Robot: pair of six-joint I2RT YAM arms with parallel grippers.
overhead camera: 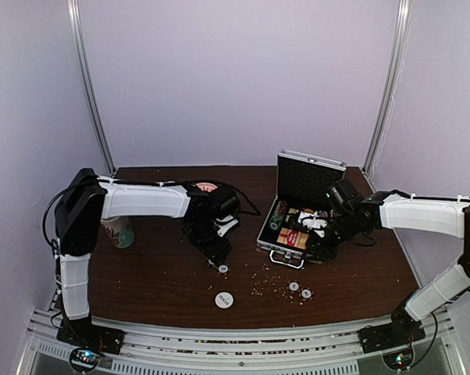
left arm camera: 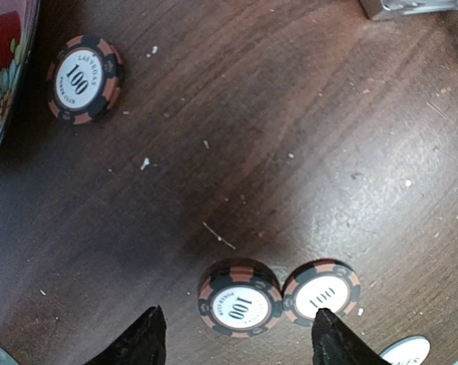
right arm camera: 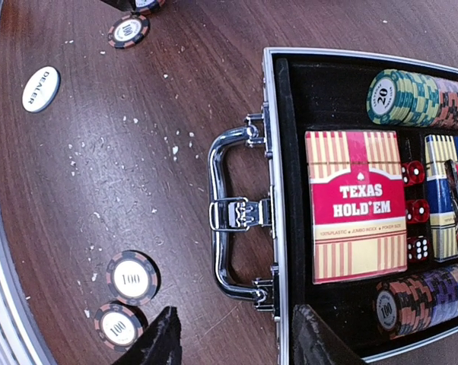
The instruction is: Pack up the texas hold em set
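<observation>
**Case open, chips loose**

The case [overhead camera: 309, 178] sits right of centre, lid up, with the card box [right arm camera: 356, 205] and dice [right arm camera: 416, 211] inside. Four chips [left arm camera: 240, 296] and the dealer disc [overhead camera: 224, 299] lie nearer. The left gripper [left arm camera: 236, 348] gapes empty over two chips. The right gripper [right arm camera: 236, 342], half open and empty, hangs over the handle [right arm camera: 225, 213].

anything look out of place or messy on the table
Yes: pale crumbs are scattered over the table in front of the open case, and five chips plus the dealer disc lie loose outside it.

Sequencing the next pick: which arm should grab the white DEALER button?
Left. The left end effector, open, is right by the DEALER button; the right end effector is over the open briefcase, farther away.
</observation>
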